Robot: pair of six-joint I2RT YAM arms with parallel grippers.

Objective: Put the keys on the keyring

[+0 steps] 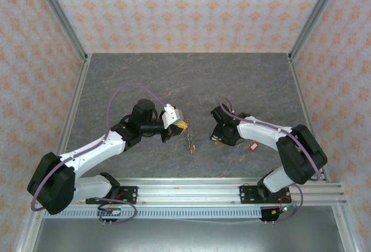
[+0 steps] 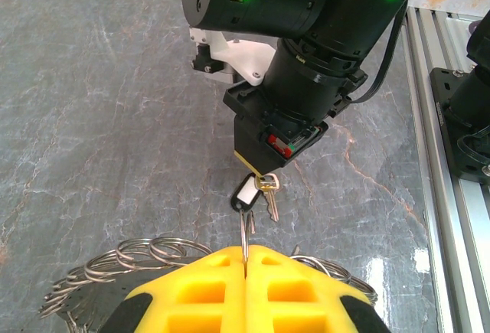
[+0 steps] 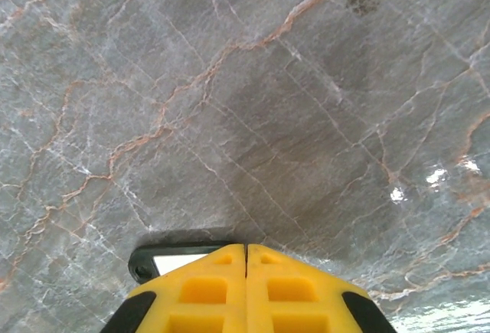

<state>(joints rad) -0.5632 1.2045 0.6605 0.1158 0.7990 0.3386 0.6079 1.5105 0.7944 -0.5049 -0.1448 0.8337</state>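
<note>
My left gripper [image 2: 246,260] is shut on a thin wire loop of the keyring [image 2: 134,259], whose coiled rim spreads out behind both yellow fingers. On the table under my right gripper lie a black tag with a white label [image 2: 246,193] and a small brass key [image 2: 269,188]. My right gripper [image 2: 260,171] comes down onto the tag and the key's head with its jaws together. I cannot tell whether anything is pinched between them. In the right wrist view the black tag [image 3: 164,260] peeks out under my shut right gripper [image 3: 246,250]. From above, the keyring [image 1: 189,141] dangles between the left gripper [image 1: 182,126] and the right gripper [image 1: 217,139].
A red-headed key [image 1: 253,146] lies on the grey marble table [image 1: 191,78] beside my right forearm. The aluminium rail [image 1: 232,189] runs along the near edge. Metal frame posts and patterned walls close in the sides and back.
</note>
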